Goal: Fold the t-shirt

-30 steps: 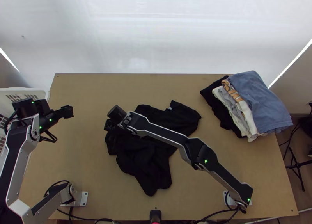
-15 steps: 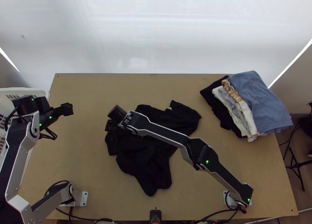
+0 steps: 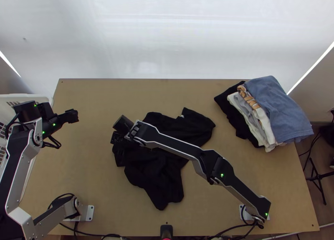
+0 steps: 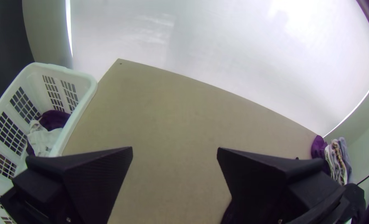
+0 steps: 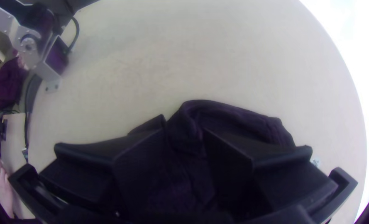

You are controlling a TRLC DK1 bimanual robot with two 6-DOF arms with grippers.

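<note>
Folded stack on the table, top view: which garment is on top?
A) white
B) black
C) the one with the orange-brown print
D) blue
D: the blue garment lies uppermost on the stack, with the printed, white and black ones showing from under its left side in the top view.

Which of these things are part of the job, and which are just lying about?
Part of the job:
Black T-shirt, crumpled on the table
Right arm, its jaws at the shirt
Left arm, off to the side, jaws open

Just lying about, it seems:
Stack of folded clothes
White laundry basket with clothes inside
</note>
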